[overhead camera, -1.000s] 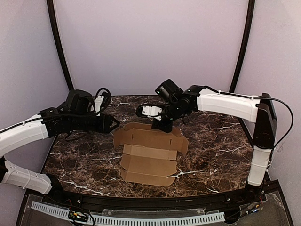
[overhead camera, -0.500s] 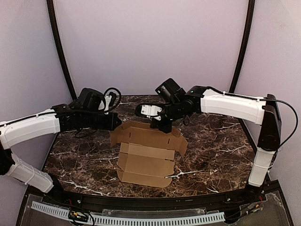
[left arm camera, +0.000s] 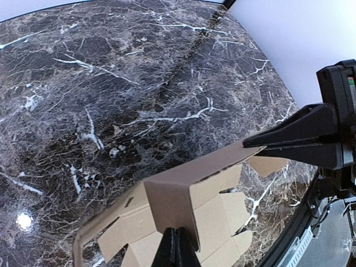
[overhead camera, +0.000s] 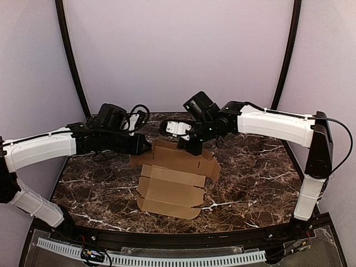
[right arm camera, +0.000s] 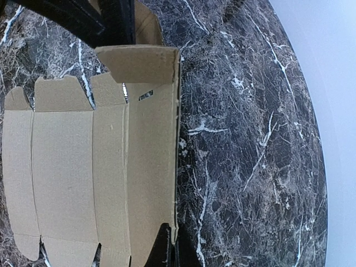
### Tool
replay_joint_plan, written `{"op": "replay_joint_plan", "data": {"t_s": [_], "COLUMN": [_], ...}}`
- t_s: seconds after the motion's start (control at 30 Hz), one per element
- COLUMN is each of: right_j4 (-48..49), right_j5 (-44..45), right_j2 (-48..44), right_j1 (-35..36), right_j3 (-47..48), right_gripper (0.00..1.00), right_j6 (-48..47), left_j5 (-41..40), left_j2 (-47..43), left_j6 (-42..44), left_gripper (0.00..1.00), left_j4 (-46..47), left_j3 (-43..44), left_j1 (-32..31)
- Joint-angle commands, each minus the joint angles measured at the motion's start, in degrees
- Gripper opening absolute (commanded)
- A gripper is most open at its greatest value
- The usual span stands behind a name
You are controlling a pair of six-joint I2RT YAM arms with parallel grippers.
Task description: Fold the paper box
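The paper box (overhead camera: 169, 186) is a brown die-cut cardboard sheet lying mostly flat on the dark marble table (overhead camera: 253, 167). Its far long panel stands raised. My left gripper (overhead camera: 146, 147) is at the sheet's far left corner. In the left wrist view its jaws (left arm camera: 177, 247) are shut on the edge of an upright end flap (left arm camera: 172, 206). My right gripper (overhead camera: 191, 149) is at the far edge. In the right wrist view its jaws (right arm camera: 171, 247) are shut on the thin edge of the raised panel (right arm camera: 150, 156).
Two black curved poles (overhead camera: 71, 61) rise at the back corners in front of the pale walls. A black rail and a white cable chain (overhead camera: 167, 258) run along the near edge. Bare marble lies either side of the sheet.
My left arm has swung right to the sheet's far left corner and its jaws have shut on the end flap. The sheet has slid a little to the left; the right gripper keeps its hold.
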Motion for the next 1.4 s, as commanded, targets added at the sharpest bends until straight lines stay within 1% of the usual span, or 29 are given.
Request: {"op": "replay_joint_plan", "data": {"t_s": [0.0,0.1,0.2,0.47,0.73,0.87,0.97,1.17,1.37], "right_j4": [2.67,3.34,3.99,5.55,7.19,8.26,8.78,8.45,7.32], "right_j5": [0.96,0.77,0.5,-0.47,-1.77,-2.03,-0.62,2.84,3.5], "right_j2": [0.54,0.63,0.49,-0.4,-2.97,-4.31,-4.85,-4.32,-3.85], "right_j1": [0.73,1.14,1.58,2.58,2.93,3.21,3.23,3.09,1.8], "right_j3": [2.01,1.93,1.57,-1.08,-4.71,-6.14,-6.5,-6.13,-4.48], "right_gripper": [0.0,0.0,0.0,0.0,0.0,0.0,0.0,0.0,0.0], "right_j6": [2.07,2.66,3.4,3.96,4.62,5.0,5.46,6.3,8.86], "left_j5": [4.82,6.5,6.43,4.23,-1.25,-1.63,-0.89,-0.18,-1.51], "left_j2": [0.96,2.21,3.21,3.67,3.18,3.33,3.7,2.94,0.06], "left_j6": [-1.17,-2.05,-2.62,-4.96,-5.48,-5.75,-5.54,-3.51,-0.92], "left_gripper": [0.01,0.01,0.01,0.01,0.01,0.01,0.01,0.01,0.01], "left_j4": [2.24,3.78,4.83,9.07,11.54,12.79,12.97,9.74,2.28], "left_j3": [0.87,1.23,1.31,0.97,1.05,1.16,1.28,1.72,1.8], "left_j1": [-0.12,-0.14,-0.14,-0.1,-0.14,-0.14,-0.14,-0.13,-0.14]}}
